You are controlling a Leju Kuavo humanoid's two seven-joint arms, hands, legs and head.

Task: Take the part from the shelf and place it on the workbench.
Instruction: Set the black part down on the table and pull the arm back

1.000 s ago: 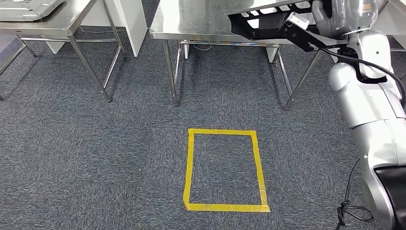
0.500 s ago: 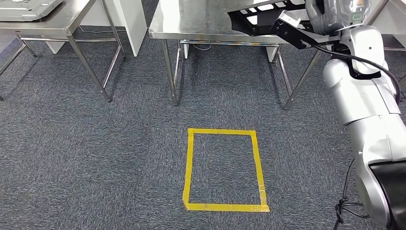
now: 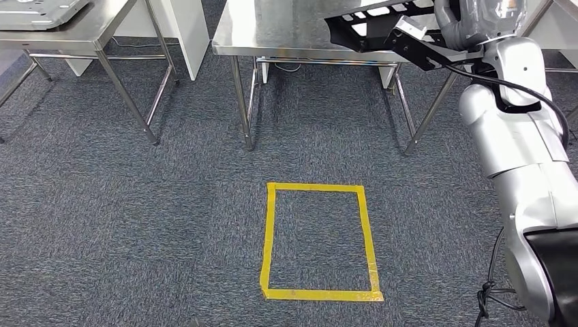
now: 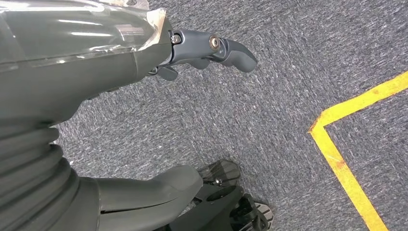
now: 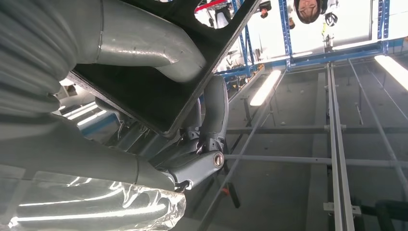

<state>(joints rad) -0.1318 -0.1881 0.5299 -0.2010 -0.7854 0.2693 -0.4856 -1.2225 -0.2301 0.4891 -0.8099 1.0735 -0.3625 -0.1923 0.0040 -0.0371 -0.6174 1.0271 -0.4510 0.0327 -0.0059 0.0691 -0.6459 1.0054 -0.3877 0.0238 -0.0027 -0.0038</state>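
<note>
1. I am well into the task: the part [image 3: 368,26] is already off the shelf and I am holding it over the steel workbench [image 3: 272,30], so setting it down and letting go are what is left.
2. My right hand [image 3: 436,37] is gripping the part at its near end, thumb on one face and fingers [image 5: 214,115] wrapping the edge.
3. The part is looking like a flat black plate with several cut-out windows, held about level above the bench top; whether it is touching yet I cannot tell.
4. My left hand [image 4: 211,48] is hanging over the carpet [image 4: 269,106], fingers apart, holding nothing.
</note>
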